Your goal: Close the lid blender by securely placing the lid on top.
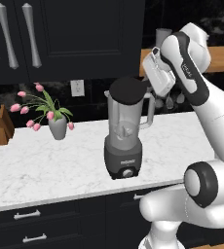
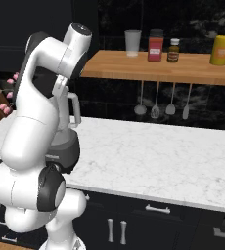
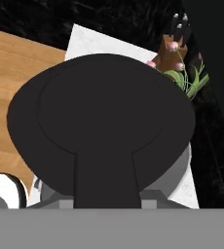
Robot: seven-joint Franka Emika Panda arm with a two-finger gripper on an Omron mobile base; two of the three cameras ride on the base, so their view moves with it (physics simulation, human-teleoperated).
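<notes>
The lid [image 1: 127,90] sits on or just above the blender [image 1: 124,141] rim, tab toward the gripper [image 1: 150,87] at its right — whether the fingers clamp the tab, I cannot tell. Risk: if it sits tilted or off-centre, it could slide off toward the vase [image 1: 58,127] at left.

The white arm bends high and reaches leftward, its pincer [image 1: 145,86] hidden, grip unclear.
</notes>
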